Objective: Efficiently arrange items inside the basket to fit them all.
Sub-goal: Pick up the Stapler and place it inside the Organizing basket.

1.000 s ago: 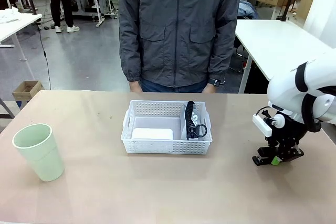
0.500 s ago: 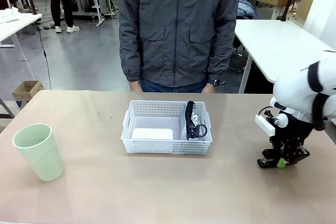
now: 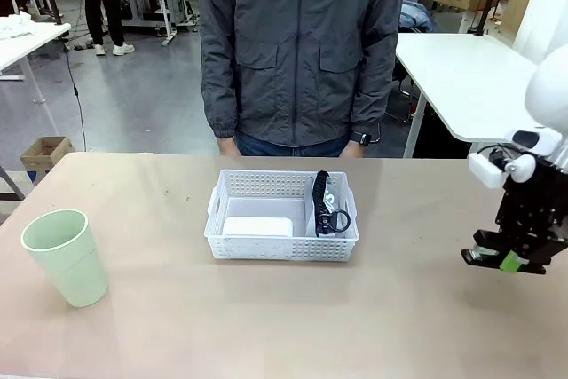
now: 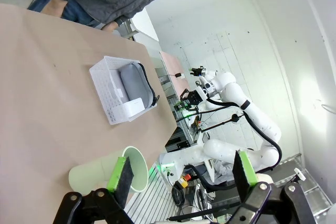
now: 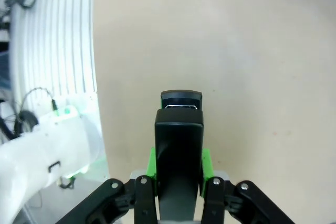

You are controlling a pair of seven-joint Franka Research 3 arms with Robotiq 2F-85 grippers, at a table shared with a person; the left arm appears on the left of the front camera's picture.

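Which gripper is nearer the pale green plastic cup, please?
Left: the cup sits just ahead of the left gripper; the right gripper holds a black stapler across the table.

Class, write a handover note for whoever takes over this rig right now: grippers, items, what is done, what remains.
Left gripper: open, empty.
Right gripper: shut on the black stapler, at the table's right side, apart from the basket.
Done: grey pouch in the basket's right part, white block front left.
Pale green cup stands upright on the table, far left.
Left to do: stapler and cup into the basket.
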